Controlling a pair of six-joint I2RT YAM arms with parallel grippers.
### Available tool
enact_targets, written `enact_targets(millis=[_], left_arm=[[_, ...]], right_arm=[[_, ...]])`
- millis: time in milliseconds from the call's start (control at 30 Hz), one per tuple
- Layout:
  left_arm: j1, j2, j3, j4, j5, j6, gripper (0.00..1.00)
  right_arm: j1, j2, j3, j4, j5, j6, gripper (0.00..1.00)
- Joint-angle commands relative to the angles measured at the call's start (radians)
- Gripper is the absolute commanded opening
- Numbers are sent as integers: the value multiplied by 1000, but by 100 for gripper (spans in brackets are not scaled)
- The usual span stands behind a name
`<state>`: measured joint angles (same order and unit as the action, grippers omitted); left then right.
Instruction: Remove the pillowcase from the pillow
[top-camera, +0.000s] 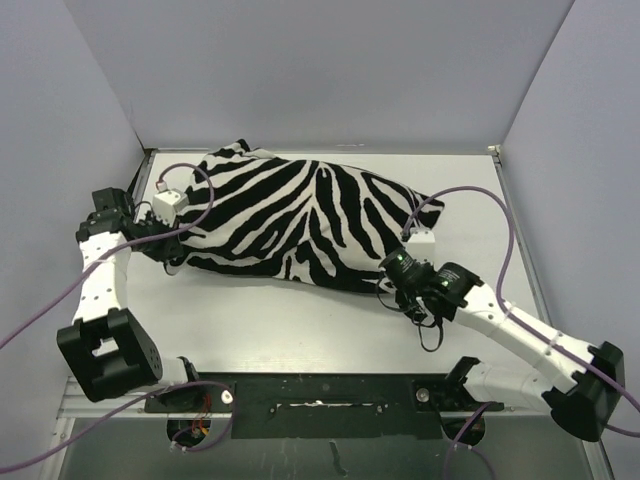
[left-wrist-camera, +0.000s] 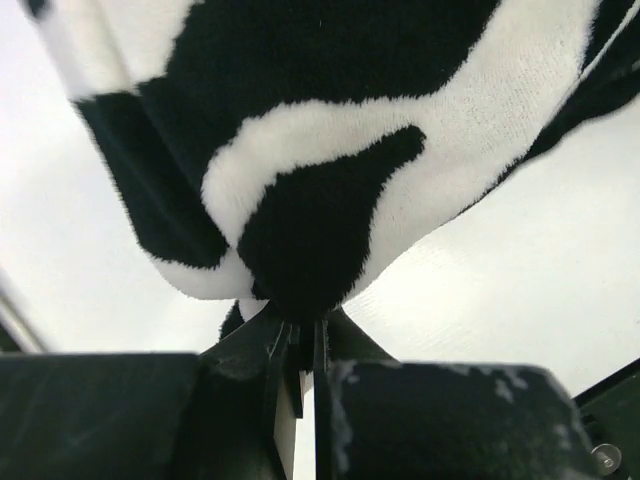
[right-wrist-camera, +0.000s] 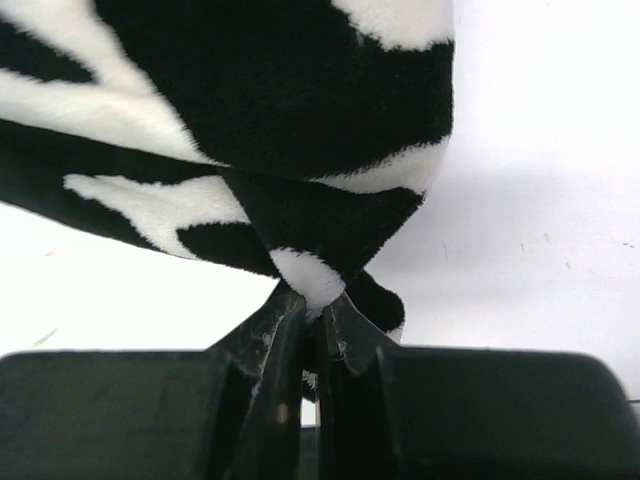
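The pillowcase (top-camera: 300, 215), zebra face up, lies plump across the middle of the table. The white pillow is hidden inside it. My left gripper (top-camera: 172, 252) is shut on the pillowcase's near left corner; in the left wrist view the striped fabric (left-wrist-camera: 330, 150) bulges above the pinched jaws of that gripper (left-wrist-camera: 305, 325). My right gripper (top-camera: 392, 283) is shut on the pillowcase's near right edge; in the right wrist view a fold of striped fabric (right-wrist-camera: 300, 215) runs down between the closed jaws of that gripper (right-wrist-camera: 315, 300).
The white table (top-camera: 300, 320) is walled by grey panels at the back and both sides. Purple cables (top-camera: 505, 225) loop from both arms over the table. A black rail (top-camera: 320, 395) runs along the near edge.
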<state>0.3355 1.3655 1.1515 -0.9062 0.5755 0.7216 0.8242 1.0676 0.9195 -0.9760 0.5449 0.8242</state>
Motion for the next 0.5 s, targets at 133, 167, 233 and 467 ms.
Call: enact_targets(millis=[133,167,233,467], left_arm=[[118,-158,428,-277,227,-82,0],[133,-154,495,-286,234,-107,0],[153,-145,623,-295,237,-151,0],[158,-66,940,-300,225,-267,0]], right_arm=[[200,-89,442,-460,278,208,0],[204,-83,500,-480,286,192,0],[205,-61,637,-507,295,152,0],[201,51,905,-557,325,41,0]])
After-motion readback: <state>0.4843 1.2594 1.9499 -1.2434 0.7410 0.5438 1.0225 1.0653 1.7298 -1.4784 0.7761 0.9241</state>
